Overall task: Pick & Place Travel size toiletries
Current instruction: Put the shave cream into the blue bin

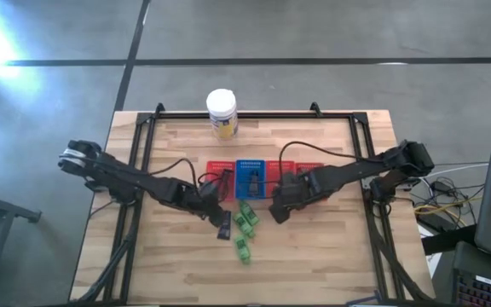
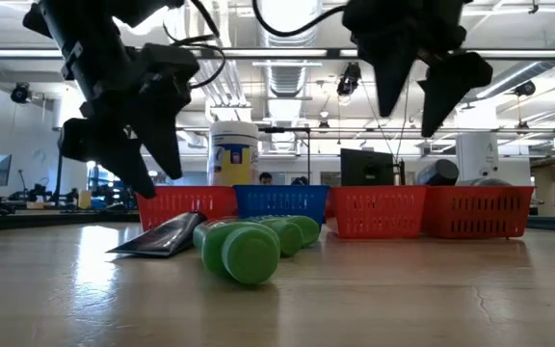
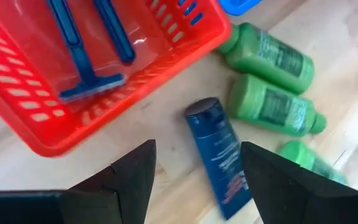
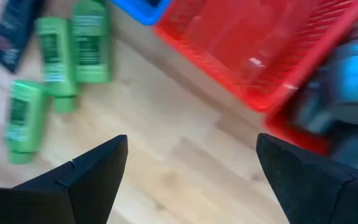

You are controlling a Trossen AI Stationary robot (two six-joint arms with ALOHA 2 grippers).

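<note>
Three green bottles [image 1: 245,228] lie on their sides on the wood, in front of a row of mesh baskets. A dark navy tube [image 3: 219,155] lies flat beside them, just outside the left red basket [image 3: 36,118], which holds two blue razors [image 3: 86,56]. My left gripper [image 3: 197,146] is open and hovers above the navy tube's cap end, clear of it. My right gripper [image 4: 191,140] is open over bare wood, to the right of the green bottles [image 4: 58,56] and near a red basket [image 4: 260,43]. In the low view both grippers [image 2: 133,145] [image 2: 422,87] hang above the table.
Baskets stand in a row mid-table: red [image 1: 219,175], blue [image 1: 250,177] with a dark item inside, red [image 1: 281,173], red [image 1: 311,170]. A greyish item [image 4: 347,93] sits in a basket on the right. A white jar with a yellow label [image 1: 222,113] stands at the far edge.
</note>
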